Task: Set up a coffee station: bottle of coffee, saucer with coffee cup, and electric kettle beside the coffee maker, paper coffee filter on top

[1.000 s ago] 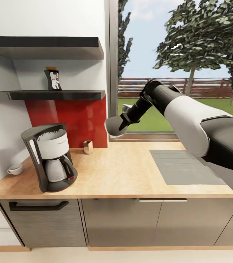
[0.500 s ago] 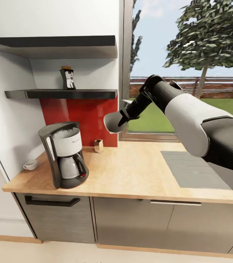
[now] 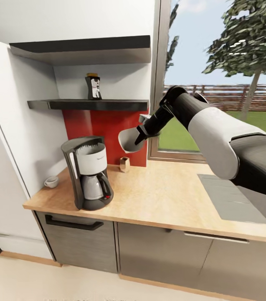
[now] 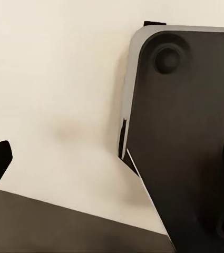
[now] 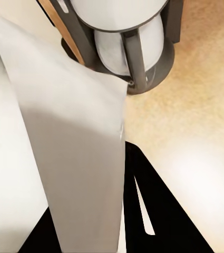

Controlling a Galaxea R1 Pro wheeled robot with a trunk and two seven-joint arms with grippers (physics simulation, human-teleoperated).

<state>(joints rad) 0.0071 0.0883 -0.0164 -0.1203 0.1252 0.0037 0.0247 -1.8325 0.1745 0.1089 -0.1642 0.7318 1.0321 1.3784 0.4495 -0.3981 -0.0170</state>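
The wooden countertop (image 3: 170, 196) spans the lower middle of the frame, with the coffee maker (image 3: 87, 173) at its left end. At frame centre the right gripper (image 3: 139, 136) is closed on a white paper coffee filter (image 3: 129, 140), held in the air above the counter. The bottle of coffee (image 3: 93, 87) stands on the shelf (image 3: 87, 104) at upper left, the small coffee cup (image 3: 51, 181) sits left of the coffee maker, and I cannot tell the left gripper's state.

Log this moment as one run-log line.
right tool: shut on paper coffee filter, above countertop | coffee maker: on countertop | bottle of coffee: on shelf | coffee cup: beside maker
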